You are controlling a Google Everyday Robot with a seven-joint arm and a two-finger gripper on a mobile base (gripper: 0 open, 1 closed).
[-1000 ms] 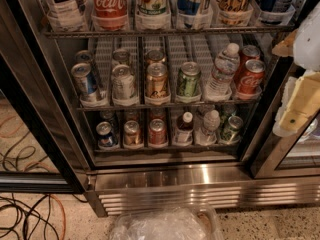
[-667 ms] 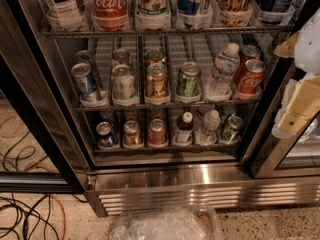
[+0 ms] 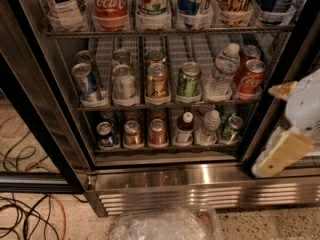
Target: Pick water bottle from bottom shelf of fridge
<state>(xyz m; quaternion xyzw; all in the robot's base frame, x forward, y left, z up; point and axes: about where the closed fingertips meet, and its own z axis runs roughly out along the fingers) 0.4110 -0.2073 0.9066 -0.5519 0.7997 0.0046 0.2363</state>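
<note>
The fridge (image 3: 200, 181) stands open in front of me. On its bottom shelf (image 3: 165, 148) the water bottle (image 3: 210, 125), small, clear and white-capped, stands in the second lane from the right. A dark-liquid bottle (image 3: 185, 127) is on its left and a green can (image 3: 231, 129) on its right. My gripper (image 3: 268, 130), white with tan fingers (image 3: 281, 154), hangs at the right edge of the view, in front of the door frame. It is to the right of the water bottle, apart from it. It is open and empty.
Three cans (image 3: 132, 133) fill the left lanes of the bottom shelf. A taller labelled bottle (image 3: 222, 71) and cans stand on the middle rack. Crumpled clear plastic (image 3: 162, 225) lies on the floor in front. Cables (image 3: 27, 214) trail at the lower left.
My gripper has moved down along the right edge, from middle-rack height to bottom-shelf height. The bottles and cans have not moved.
</note>
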